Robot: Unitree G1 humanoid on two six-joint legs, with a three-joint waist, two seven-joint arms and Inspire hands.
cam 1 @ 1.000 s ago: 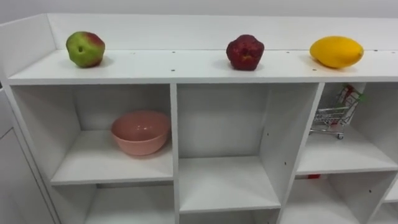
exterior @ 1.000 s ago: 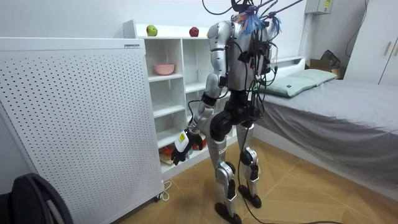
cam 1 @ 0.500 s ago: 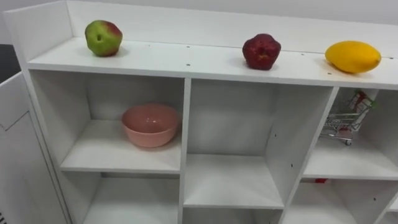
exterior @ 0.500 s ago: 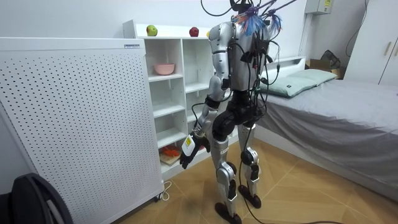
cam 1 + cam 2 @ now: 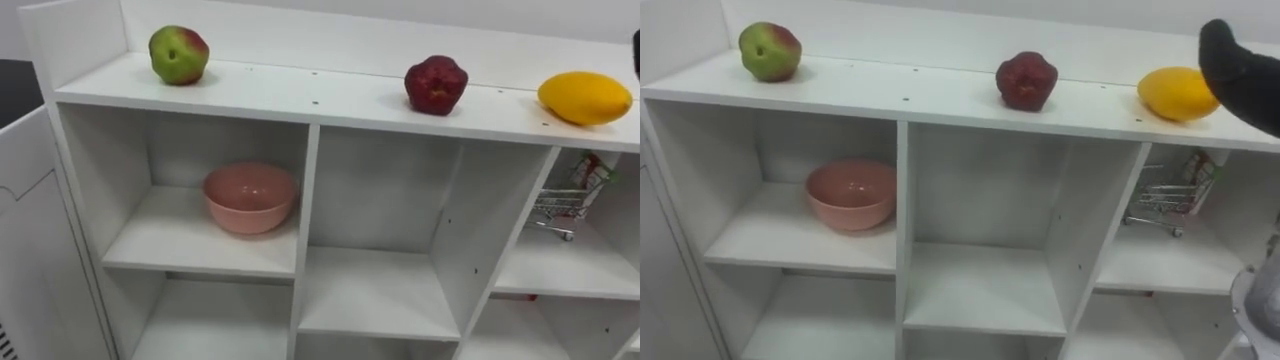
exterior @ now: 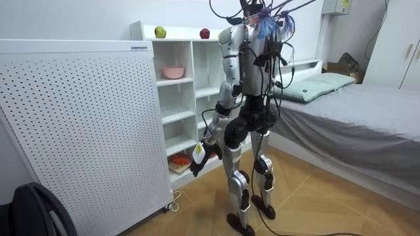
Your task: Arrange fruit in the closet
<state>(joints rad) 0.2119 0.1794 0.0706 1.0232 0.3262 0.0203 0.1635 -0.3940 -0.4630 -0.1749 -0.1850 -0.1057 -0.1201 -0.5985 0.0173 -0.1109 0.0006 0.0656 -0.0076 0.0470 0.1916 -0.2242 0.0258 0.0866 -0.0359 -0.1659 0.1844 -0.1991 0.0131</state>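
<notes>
Three fruits lie along the top of the white closet (image 5: 330, 100): a green-red apple (image 5: 179, 54) at the left, a dark red apple (image 5: 436, 85) in the middle and a yellow mango (image 5: 585, 98) at the right. My right hand (image 5: 1240, 75) shows as a dark shape at the upper right, in front of the mango's right end. In the room view I stand facing the closet (image 6: 174, 98). My left hand (image 6: 198, 157) hangs low beside my thigh, fingers relaxed and holding nothing.
A pink bowl (image 5: 250, 197) sits in the upper left compartment. A small wire shopping cart (image 5: 565, 195) stands in the upper right compartment. The middle compartment (image 5: 375, 290) holds nothing. A white perforated panel (image 6: 79, 131) stands left of the closet, and a bed (image 6: 354, 111) is to my right.
My head camera has shifted, so the closet sits further right in the picture. In the room view my left hand has barely moved.
</notes>
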